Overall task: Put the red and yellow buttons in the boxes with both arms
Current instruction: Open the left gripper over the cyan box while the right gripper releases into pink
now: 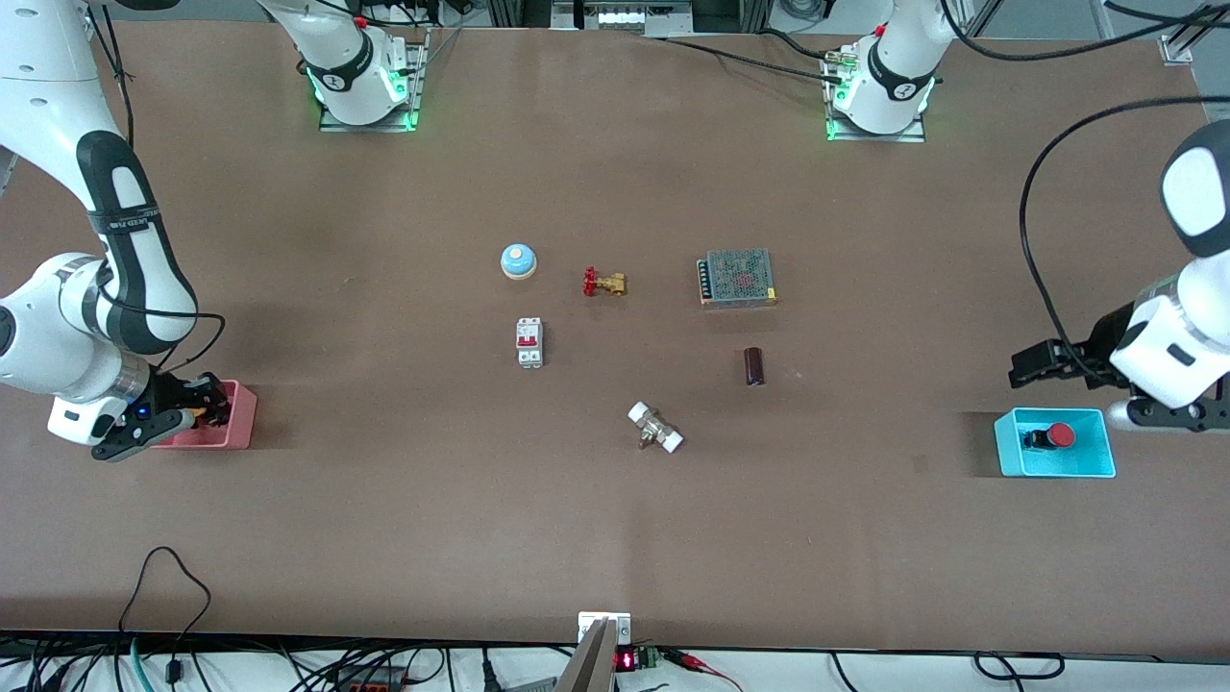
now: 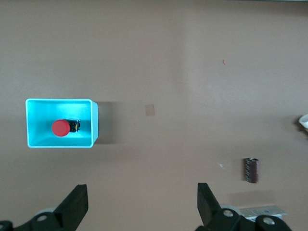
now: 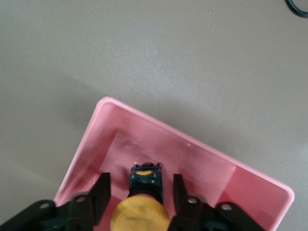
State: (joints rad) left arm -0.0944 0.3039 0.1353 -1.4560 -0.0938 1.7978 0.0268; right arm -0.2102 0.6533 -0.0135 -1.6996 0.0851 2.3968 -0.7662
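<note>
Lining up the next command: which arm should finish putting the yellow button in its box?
Right. The right gripper is already down inside the pink box around the yellow button. The left gripper is open, near the blue box holding the red button.

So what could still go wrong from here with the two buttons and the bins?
The right gripper sits low in the pink bin, jaws spread beside the yellow button; lifting out could catch the button or nudge the light bin. The red button lies on its side in the blue bin. The open left gripper is over bare table beside that bin.
</note>
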